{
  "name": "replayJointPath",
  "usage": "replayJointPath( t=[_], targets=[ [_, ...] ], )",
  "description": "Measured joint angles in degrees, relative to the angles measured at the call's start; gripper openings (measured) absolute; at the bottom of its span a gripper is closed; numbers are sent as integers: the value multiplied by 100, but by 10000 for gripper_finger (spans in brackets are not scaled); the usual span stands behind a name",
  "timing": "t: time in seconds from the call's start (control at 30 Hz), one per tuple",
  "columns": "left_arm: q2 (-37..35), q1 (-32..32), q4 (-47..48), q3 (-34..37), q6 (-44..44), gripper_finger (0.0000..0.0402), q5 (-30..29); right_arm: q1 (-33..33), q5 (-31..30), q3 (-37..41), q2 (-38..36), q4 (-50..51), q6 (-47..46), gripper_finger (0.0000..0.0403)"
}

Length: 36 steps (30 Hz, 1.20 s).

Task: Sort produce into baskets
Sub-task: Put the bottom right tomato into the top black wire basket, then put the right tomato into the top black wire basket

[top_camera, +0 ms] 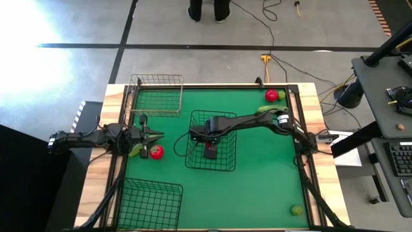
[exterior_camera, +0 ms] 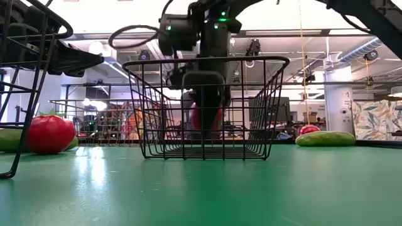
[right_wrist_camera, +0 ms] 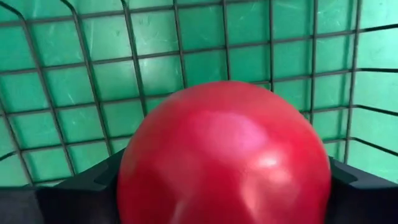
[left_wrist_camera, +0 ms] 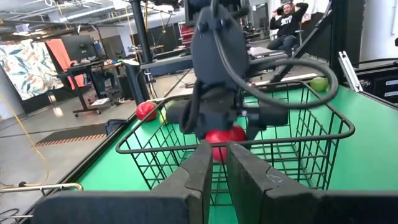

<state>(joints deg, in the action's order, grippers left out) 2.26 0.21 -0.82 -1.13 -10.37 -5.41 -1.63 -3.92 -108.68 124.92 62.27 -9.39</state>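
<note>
Your right hand (top_camera: 210,152) grasps a tomato (right_wrist_camera: 224,155) inside the centre basket (top_camera: 226,166), not yet released. Left hand (top_camera: 154,136), clenched empty, waits at nine o'clock. Remaining produce sits on the bench (top_camera: 257,193); the other baskets look empty.

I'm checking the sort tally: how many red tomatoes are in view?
3: one tomato beside the left gripper, one between the right gripper's fingers above the middle basket, one near the far right corner.
</note>
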Motion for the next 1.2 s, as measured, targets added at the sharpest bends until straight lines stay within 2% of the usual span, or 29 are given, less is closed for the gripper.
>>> replayJointPath(
  t=[0.23,0.43,0.53,0.7,0.8,0.93,1.07,1.2],
  targets=[
    [2,0,0,-2,-2,31,0,-4,-6,-2,-66,29,-418,358],
    [1,0,0,0,0,31,0,61,-74,-4,-878,184,-883,374],
    [2,0,0,-2,0,31,0,160,-560,-4,-1521,451,-1205,375],
    [1,0,0,0,-1,31,-1,167,-2157,13,-2545,1405,-2064,375],
    [2,0,0,0,0,31,0,-245,-2729,201,-3007,2157,-2753,375],
    [1,-1,0,0,0,31,0,-1177,-2695,932,-3552,2189,-3029,375],
    [0,0,0,0,0,31,0,-2303,-2323,1951,-3889,1746,-2912,375],
    [2,0,0,0,-1,31,0,-3399,-1602,2942,-3943,758,-2375,375]
  ],
)
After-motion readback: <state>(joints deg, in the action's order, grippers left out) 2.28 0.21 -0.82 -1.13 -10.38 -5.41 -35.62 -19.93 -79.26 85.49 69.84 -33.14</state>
